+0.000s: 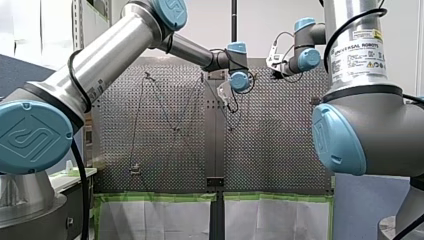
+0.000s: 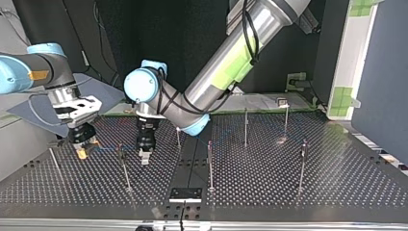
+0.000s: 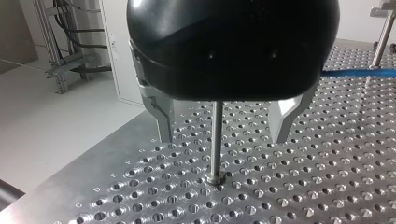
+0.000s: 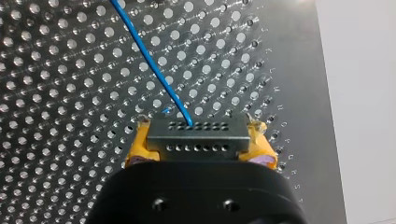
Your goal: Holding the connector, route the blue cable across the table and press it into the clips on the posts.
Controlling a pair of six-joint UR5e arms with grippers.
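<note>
In the right wrist view my right gripper [image 4: 198,142] is shut with its yellow pads [image 4: 140,144] on a grey connector [image 4: 198,133]. The blue cable [image 4: 149,60] runs from the connector away over the perforated table. In the top view my right gripper [image 2: 82,150] hangs low at the left. The cable [image 2: 108,147] leads from it to a clip post [image 2: 123,166]. My left gripper [image 2: 144,155] hovers just beside that post. In the left wrist view my left gripper [image 3: 223,139] is open, a thin post standing beyond its metal fingers [image 3: 163,121]. The cable [image 3: 359,73] passes beyond it.
Several more thin posts [image 2: 210,163] stand across the table, some toward the top view's right [image 2: 302,163]. A small black plate [image 2: 185,194] lies at the near edge in the top view. The table's edge [image 3: 116,140] runs close beside my left gripper.
</note>
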